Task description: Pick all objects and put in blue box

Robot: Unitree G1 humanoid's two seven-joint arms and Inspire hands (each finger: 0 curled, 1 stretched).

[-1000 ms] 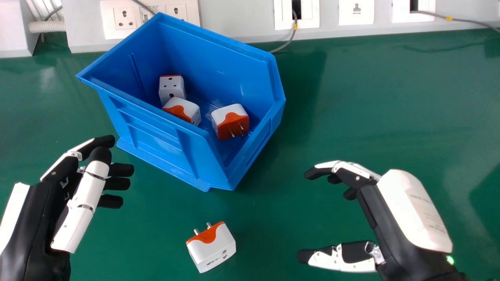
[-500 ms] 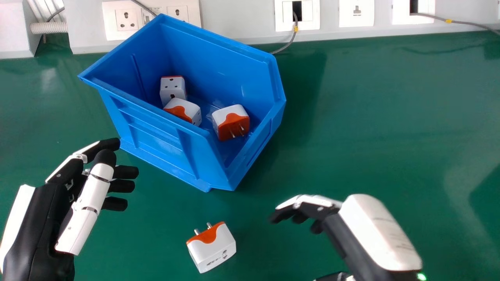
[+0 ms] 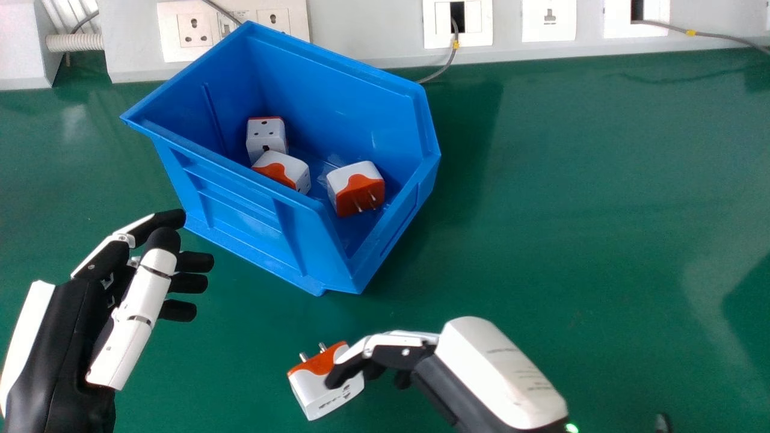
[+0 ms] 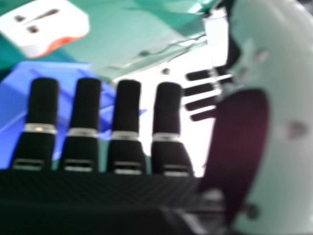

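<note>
The right hand (image 3: pixel 481 379) is at the front, its fingers relaxed and reaching over the right side of a white and orange adapter (image 3: pixel 313 394) lying on the green table. In the right hand view the right hand (image 4: pixel 128 112) has its fingers extended, with the adapter (image 4: pixel 49 29) apart from them. Left of the adapter, my left hand (image 3: pixel 129 313) hangs with relaxed fingers, holding nothing. Behind both stands the blue box (image 3: pixel 240 210), with white and orange adapters (image 3: pixel 356 189) inside.
Along the back of the green table (image 3: pixel 571 180) runs a pale panel with sockets (image 3: pixel 548 21). A grey cable (image 3: pixel 448 63) drops from it just right of the blue box. A small dark object (image 3: pixel 662 423) shows at the front right edge.
My right hand has swept left and toward the front, from the right-hand side of the table to the loose adapter. The left hand has shifted slightly right. The adapter stayed where it was.
</note>
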